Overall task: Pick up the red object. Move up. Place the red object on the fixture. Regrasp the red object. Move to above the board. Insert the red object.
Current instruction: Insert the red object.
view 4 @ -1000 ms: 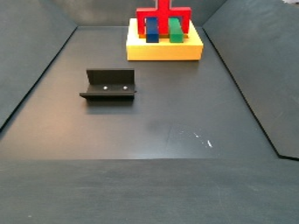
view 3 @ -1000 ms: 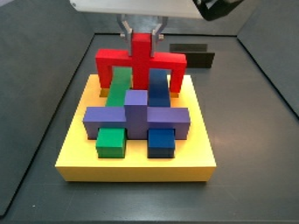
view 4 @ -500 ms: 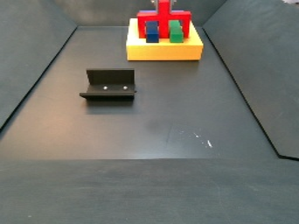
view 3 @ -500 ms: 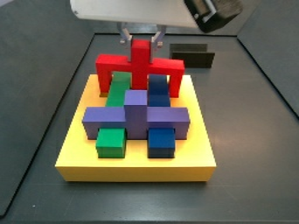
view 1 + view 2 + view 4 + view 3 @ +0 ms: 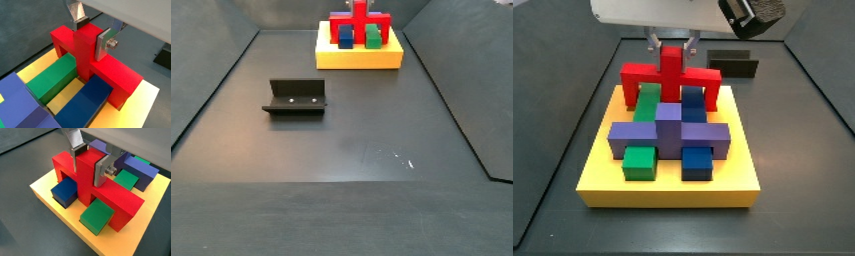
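Observation:
The red object [image 5: 673, 75] sits low on the yellow board [image 5: 673, 190], its prongs straddling the green bar [image 5: 53, 80] and the blue bar [image 5: 83, 102]. Its upright stem [image 5: 85, 50] rises between the two fingers of my gripper [image 5: 92, 35]. In both wrist views the silver fingers [image 5: 100, 173] lie flat against the stem's sides with no gap showing, so the gripper [image 5: 88, 164] is shut on the red object [image 5: 107, 193]. The black fixture [image 5: 295, 95] stands bare on the floor, well away from the board [image 5: 358, 58].
A purple cross-block [image 5: 669, 128] lies across the green and blue bars nearer the board's front, with short green [image 5: 640, 160] and blue [image 5: 698, 162] ends ahead of it. Dark walls enclose the grey floor [image 5: 345, 150].
The gripper has come down a little with the red object, which now sits lower over the green and blue bars. Little moved in the last half second.

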Controlling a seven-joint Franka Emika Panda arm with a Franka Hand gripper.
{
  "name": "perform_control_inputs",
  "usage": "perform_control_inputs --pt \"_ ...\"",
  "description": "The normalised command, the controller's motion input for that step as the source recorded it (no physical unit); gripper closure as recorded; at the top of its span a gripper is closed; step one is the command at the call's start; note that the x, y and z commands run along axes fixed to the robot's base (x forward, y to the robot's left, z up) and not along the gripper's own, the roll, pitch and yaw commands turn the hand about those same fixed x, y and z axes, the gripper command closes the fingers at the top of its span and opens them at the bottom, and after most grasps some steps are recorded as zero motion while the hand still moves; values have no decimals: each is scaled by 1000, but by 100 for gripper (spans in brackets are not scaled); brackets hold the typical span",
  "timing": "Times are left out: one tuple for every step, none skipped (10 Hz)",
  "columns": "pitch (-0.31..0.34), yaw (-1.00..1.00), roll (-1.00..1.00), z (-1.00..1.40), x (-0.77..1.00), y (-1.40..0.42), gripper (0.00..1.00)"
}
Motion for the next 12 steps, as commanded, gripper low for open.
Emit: perform_control_inputs --pt "0 0 0 -189 206 0 100" --pt "0 0 19 -226 163 0 100" --pt "0 0 16 -211 191 0 100" --pt "-19 0 0 -249 91 0 100" --pt "-49 0 0 -220 123 0 100" --pt "-69 0 -51 -194 314 0 100" --pt "-27 6 -57 -114 243 0 100" --pt "-34 60 -36 -137 117 -9 100" --pt "-54 86 -36 -146 9 -11 100" --pt "-53 31 -47 -129 63 0 100" --pt "-6 43 -23 -89 106 0 100" --pt "-3 0 -6 0 0 0 100"
